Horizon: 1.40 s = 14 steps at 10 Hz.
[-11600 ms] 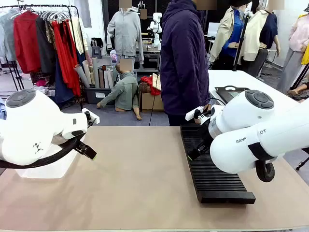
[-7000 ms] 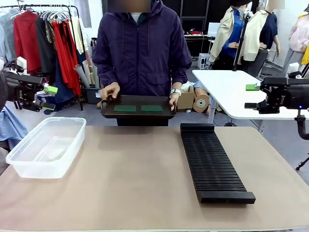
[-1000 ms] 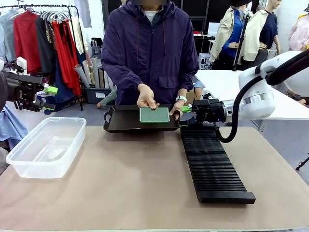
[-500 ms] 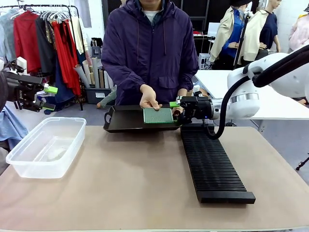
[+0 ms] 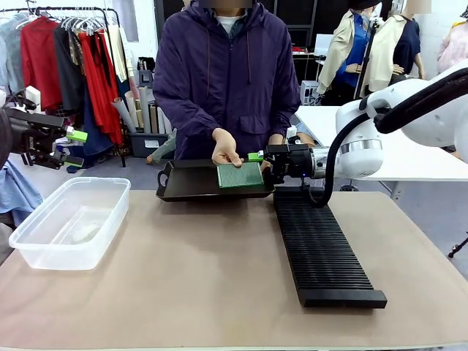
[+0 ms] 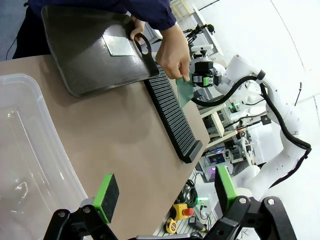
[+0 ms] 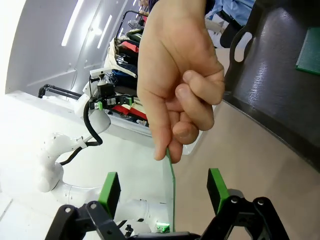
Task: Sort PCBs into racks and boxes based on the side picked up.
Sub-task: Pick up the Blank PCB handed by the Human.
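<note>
A person's hand [image 5: 224,150] holds one green PCB [image 5: 240,175] up over a dark handled tray [image 5: 191,184]. My right gripper [image 5: 259,162] reaches in from the right and is open. In the right wrist view the held PCB [image 7: 171,195] stands edge-on between the green pads [image 7: 109,193], touching neither, under the hand [image 7: 177,75]. Another PCB [image 7: 310,52] lies flat in the tray [image 7: 280,95]. My left gripper [image 5: 75,150] hangs open and empty at the far left, above the clear box [image 5: 69,219]. The black rack [image 5: 322,245] lies at the right.
The left wrist view shows the tray [image 6: 90,55] with a flat PCB [image 6: 119,46], the rack [image 6: 172,112], the box [image 6: 25,150] close below, and my open left gripper [image 6: 165,192]. A white table [image 5: 409,157] stands behind at the right.
My right gripper has moved left along the tray's far side, and its pads now straddle the held PCB's edge. The left arm has moved up.
</note>
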### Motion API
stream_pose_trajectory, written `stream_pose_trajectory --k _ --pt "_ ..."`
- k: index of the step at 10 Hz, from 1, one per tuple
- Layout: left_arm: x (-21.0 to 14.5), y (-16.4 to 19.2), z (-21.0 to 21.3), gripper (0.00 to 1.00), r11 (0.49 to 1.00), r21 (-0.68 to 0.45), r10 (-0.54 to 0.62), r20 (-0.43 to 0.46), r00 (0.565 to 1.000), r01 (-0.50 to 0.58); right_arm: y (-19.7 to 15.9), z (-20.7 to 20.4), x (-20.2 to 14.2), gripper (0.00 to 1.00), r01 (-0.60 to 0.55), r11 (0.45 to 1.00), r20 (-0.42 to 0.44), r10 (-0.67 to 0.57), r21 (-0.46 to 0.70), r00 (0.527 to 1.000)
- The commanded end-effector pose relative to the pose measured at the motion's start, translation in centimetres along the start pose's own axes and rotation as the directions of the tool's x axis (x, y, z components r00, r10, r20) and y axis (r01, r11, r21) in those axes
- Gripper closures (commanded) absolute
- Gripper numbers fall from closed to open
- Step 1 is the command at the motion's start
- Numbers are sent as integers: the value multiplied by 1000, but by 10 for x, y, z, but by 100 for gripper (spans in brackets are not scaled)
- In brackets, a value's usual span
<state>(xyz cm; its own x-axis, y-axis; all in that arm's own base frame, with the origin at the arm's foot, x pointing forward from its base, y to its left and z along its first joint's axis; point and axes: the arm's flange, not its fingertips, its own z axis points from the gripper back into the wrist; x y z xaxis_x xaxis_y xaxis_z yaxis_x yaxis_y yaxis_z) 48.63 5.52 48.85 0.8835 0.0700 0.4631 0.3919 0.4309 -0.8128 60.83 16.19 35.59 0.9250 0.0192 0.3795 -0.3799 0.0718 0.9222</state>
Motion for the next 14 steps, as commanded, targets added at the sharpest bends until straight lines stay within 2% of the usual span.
stream_pose_trajectory --k 1,3,4,13,14 --pt "0 -1 1 0 1000 -2 -2 3 1000 2 0 -6 5 45 -10 1000 49 10 -2 999" --pt "0 -1 1 0 1000 -2 -2 3 1000 2 0 -7 4 85 -4 1000 39 4 -2 999" --pt "0 -1 1 0 1000 -2 -2 3 1000 2 0 -7 4 100 -3 1000 36 3 -8 999" --pt "0 -1 1 0 1000 -2 -2 3 1000 2 2 -13 -1 100 18 998 -49 -21 -66 999" --pt "0 -1 1 0 1000 -2 -2 3 1000 2 -2 -6 -1 100 3 1000 -5 -3 -23 1000"
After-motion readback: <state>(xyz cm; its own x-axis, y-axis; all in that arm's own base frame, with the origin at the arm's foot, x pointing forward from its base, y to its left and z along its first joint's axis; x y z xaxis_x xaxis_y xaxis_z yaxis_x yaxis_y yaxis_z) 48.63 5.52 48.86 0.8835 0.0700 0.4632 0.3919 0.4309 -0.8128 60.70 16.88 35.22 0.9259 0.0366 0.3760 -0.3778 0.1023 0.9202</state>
